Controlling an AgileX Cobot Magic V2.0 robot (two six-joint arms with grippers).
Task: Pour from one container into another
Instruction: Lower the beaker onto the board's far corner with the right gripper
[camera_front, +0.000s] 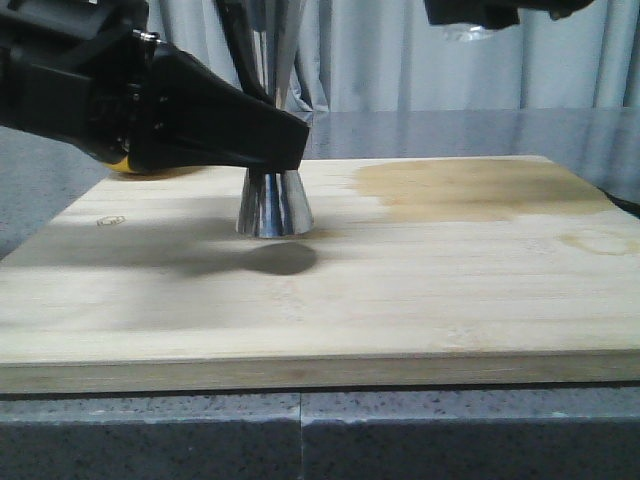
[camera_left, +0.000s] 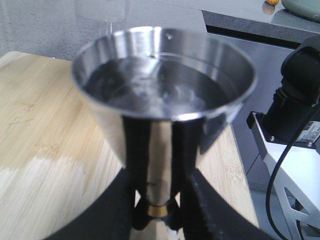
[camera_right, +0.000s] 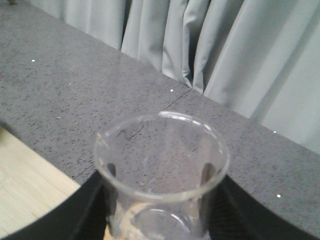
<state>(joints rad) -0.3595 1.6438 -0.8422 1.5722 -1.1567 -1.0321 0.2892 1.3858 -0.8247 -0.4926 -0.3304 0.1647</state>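
Steel jigger (camera_front: 273, 205): held upright just above the wooden board (camera_front: 420, 290), left of centre, upper cup filled with clear liquid, thin gold band at the waist, left gripper (camera_left: 159, 210) with its jaws closed on the narrow waist. Glass beaker (camera_right: 161, 175): held high above the right far part of the board, upright, looking empty, right gripper (camera_right: 157, 220) with its jaws closed against the beaker's sides; no readable print or brand on either vessel. Board: lies on the grey speckled bench (camera_front: 300, 440), with a darker wet patch at its far right and something yellow (camera_front: 122, 166), mostly hidden, behind the left arm.
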